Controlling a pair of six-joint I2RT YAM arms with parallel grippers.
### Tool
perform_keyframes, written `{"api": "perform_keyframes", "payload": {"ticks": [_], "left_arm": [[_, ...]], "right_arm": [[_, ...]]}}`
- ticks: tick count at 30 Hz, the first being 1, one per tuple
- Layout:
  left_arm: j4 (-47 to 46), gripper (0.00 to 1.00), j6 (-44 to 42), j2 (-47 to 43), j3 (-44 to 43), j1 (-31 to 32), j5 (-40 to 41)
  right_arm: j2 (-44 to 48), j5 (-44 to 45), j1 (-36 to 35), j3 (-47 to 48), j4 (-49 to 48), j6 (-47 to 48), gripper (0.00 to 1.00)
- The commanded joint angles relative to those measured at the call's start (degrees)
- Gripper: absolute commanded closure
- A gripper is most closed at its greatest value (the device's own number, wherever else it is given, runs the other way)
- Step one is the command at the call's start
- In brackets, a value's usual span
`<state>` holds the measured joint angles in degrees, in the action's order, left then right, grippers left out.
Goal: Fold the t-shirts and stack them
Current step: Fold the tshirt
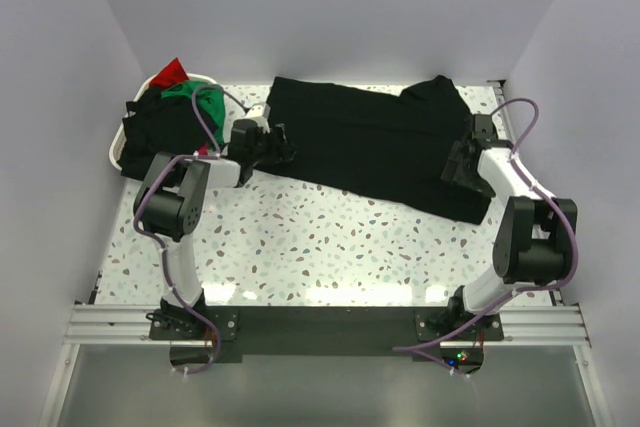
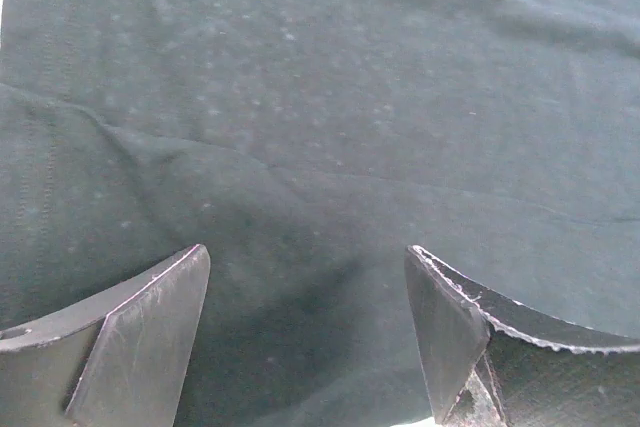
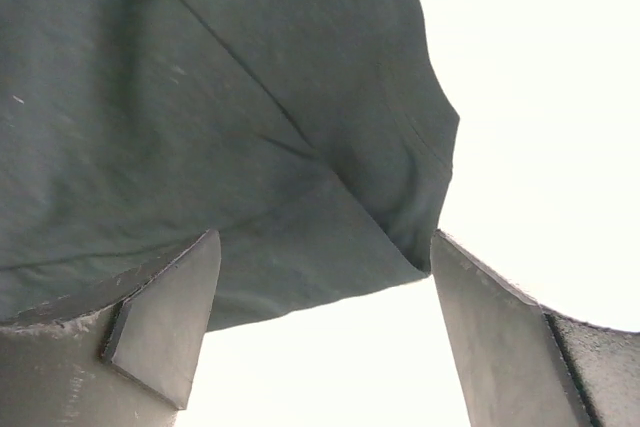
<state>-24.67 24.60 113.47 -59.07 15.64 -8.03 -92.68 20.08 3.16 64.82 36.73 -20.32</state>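
A plain black cloth t-shirt (image 1: 370, 142) lies spread along the far edge of the white speckled surface (image 1: 300, 237). The left gripper (image 2: 305, 257) hovers at its left end and the right gripper (image 3: 325, 247) at its right end. Both have jaws wide, gripping nothing.

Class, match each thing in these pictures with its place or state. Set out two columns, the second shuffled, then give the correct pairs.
Column one:
1 black t-shirt
2 white basket
3 red cloth
4 right gripper

Column two:
A far left corner of the table
B fingers open at the shirt's right end
C laid out across the far side of the table
D topping the basket's pile

Pairs: 1-C, 2-A, 3-D, 4-B
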Motion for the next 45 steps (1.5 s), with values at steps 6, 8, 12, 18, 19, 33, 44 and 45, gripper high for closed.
{"api": "perform_keyframes", "payload": {"ticks": [6,8,12,18,19,33,44,45], "left_arm": [[-6.8,0.16,5.02,-0.88,6.42,-4.65,-6.56],[-6.19,0.16,4.23,-1.76,7.3,-5.44,-5.24],[-5.84,0.16,3.62,-2.73,8.18,-6.06,-4.45],[-5.04,0.16,2.91,-3.43,8.27,-6.23,-3.13],[-4.95,0.16,2.82,-3.61,8.27,-6.23,-2.78],[-5.22,0.16,1.86,-7.38,10.11,-5.71,-1.81],[-6.18,0.15,1.15,-12.84,8.88,0.44,-1.01],[-7.66,0.15,1.85,-12.49,8.8,0.79,-1.63]], "right_arm": [[1.98,2.42,0.88,-4.96,0.27,-1.83,0.12],[1.19,2.51,0.89,-5.14,0.8,-2.1,0.12],[-0.74,4.7,0.89,-5.67,1.76,-2.62,0.11],[-2.33,5.5,0.88,-6.98,2.82,-3.15,0.12],[-2.33,6.2,0.88,-7.07,3.26,-3.5,0.12],[-3.38,13.23,0.88,-4.97,8.27,-5.08,0.11],[11.64,-4.67,-5.24,0.31,1.26,0.71,0.13],[11.65,-7.04,-5.96,0.31,-0.85,0.98,0.13]]}}
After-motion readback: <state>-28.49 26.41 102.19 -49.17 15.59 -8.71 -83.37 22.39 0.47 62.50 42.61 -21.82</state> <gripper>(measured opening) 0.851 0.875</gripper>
